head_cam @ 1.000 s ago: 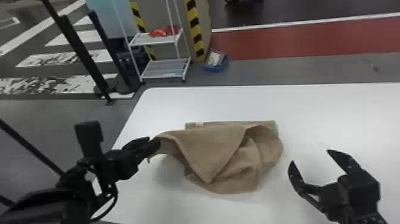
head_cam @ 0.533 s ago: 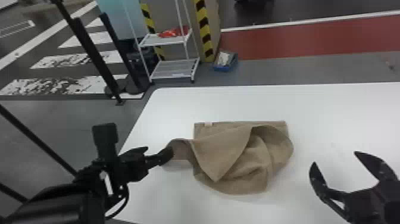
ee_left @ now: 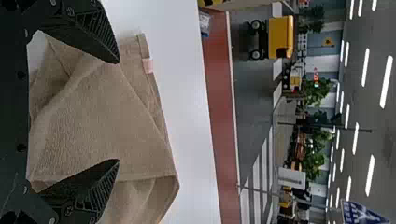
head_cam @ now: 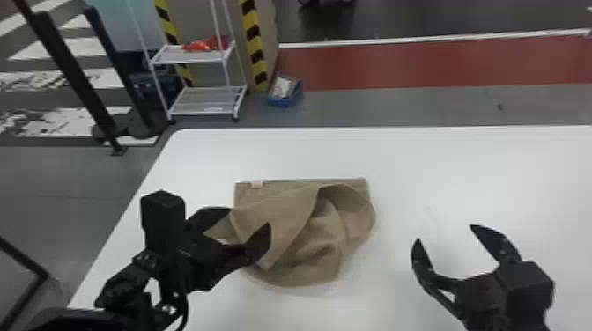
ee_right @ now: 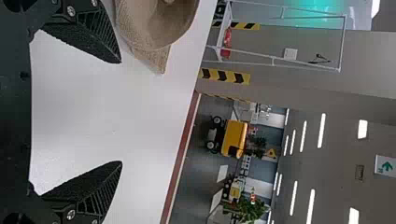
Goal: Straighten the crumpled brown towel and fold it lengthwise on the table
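I'm holding my left pincer point(head_cam: 249, 217) open over the left side of the brown towel point(head_cam: 282, 215), which is lying crumpled on the table point(head_cam: 440, 167). From that pincer, most of the cloth is spreading to the right; from my right pincer point(head_cam: 445, 232), also gaping and empty, it's lying off to the left. The left is clearly sitting nearer. The far edge is running side to side, so I'm judging that as the long axis. I'm counting one towel, one table, two pincers.
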Controlling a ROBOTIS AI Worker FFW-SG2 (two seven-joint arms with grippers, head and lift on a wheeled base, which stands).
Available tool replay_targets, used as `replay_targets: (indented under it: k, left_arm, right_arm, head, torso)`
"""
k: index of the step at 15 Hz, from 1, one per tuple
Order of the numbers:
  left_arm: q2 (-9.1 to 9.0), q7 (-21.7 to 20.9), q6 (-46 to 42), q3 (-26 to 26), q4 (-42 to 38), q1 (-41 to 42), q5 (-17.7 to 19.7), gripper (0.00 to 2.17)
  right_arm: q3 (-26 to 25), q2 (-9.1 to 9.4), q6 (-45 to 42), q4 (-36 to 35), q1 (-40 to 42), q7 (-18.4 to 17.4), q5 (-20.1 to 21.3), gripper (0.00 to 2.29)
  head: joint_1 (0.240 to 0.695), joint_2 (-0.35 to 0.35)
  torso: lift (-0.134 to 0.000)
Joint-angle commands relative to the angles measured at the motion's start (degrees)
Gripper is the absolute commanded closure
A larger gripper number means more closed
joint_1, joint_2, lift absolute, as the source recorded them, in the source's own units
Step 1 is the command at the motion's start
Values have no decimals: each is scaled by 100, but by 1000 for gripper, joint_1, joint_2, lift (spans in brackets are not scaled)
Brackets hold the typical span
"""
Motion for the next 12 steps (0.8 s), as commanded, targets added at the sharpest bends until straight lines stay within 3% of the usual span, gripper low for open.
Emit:
replay_targets:
  k: [1, 5, 8, 12]
  left_arm:
    - [20, 30, -342, -578, -15, 186, -450, 208]
    - [55, 56, -342, -1035, 125, 274, -1302, 269]
    - [72, 56, -342, -1044, 152, 476, -1311, 269]
    - [116, 241, -588, -1149, 407, 546, -1715, 272]
  right_arm:
    - [-76, 5, 0, 38, 0, -18, -68, 120]
    - [-120, 5, 0, 91, 0, -35, -103, 120]
    - [-163, 5, 0, 205, -79, -62, -217, 120]
    - [-155, 5, 18, 284, -132, -62, -217, 120]
  head:
    - [695, 89]
    - [695, 0]
    - [695, -8]
    - [695, -11]
  torso:
    - [-120]
    - [-120]
    - [-120]
    - [-120]
